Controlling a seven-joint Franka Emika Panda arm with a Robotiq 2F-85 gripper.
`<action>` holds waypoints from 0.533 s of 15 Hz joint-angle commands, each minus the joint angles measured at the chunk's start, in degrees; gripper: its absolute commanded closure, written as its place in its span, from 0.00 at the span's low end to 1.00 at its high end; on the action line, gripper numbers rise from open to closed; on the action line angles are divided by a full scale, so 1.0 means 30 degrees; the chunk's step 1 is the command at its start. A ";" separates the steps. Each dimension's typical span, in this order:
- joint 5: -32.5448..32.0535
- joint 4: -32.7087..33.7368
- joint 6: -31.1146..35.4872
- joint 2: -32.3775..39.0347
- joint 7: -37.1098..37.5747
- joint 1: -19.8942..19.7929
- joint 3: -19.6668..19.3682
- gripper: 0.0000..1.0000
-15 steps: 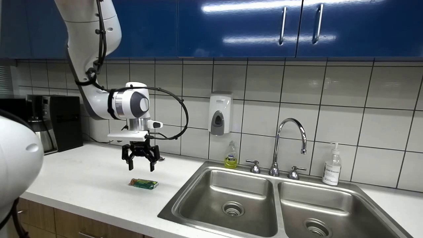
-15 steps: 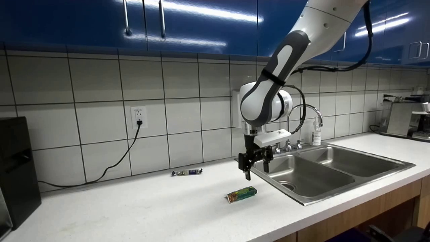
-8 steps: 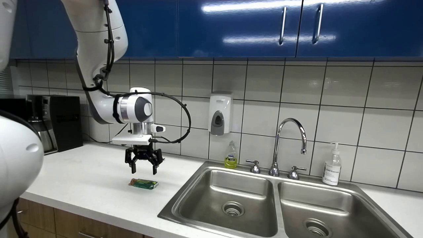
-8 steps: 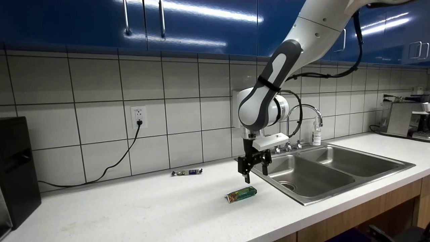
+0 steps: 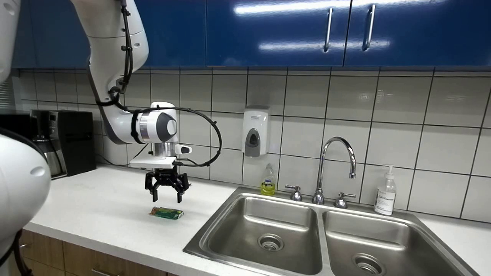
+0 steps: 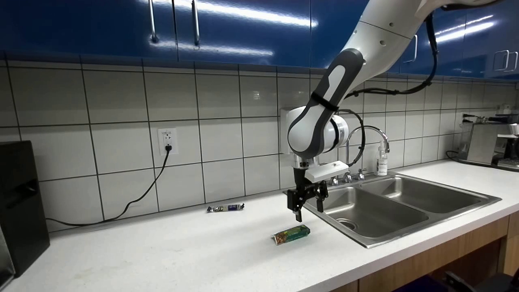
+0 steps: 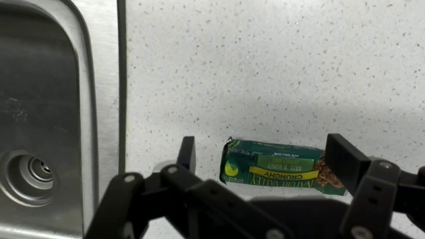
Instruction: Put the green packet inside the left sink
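Our gripper (image 5: 167,197) points straight down from a bent white arm (image 5: 122,128), jaws spread, as we see it hang above and apart from the green packet (image 7: 282,166) lying flat on the speckled countertop (image 7: 239,73). Near it, a steel rim (image 7: 107,83) separates packet from the left sink (image 5: 238,237), where we see a round drain (image 5: 271,242). Beyond, a soap bottle (image 5: 268,182) holding yellow liquid (image 5: 267,191) stands near the chrome faucet (image 5: 320,172).

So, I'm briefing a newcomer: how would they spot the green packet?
Find the double sink, then the white countertop beside its left basin. Below the open claw lies the Nature Valley granola bar packet: green with a yellow band, unlike the silvery wrapper near the wall.
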 commanded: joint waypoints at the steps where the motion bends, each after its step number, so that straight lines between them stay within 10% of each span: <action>1: 0.0092 0.0015 -0.0027 -0.0012 -0.0071 0.0210 -0.0202 0.00; 8: 0.0431 0.0334 -0.0211 0.0294 -0.4823 -0.0224 0.0298 0.00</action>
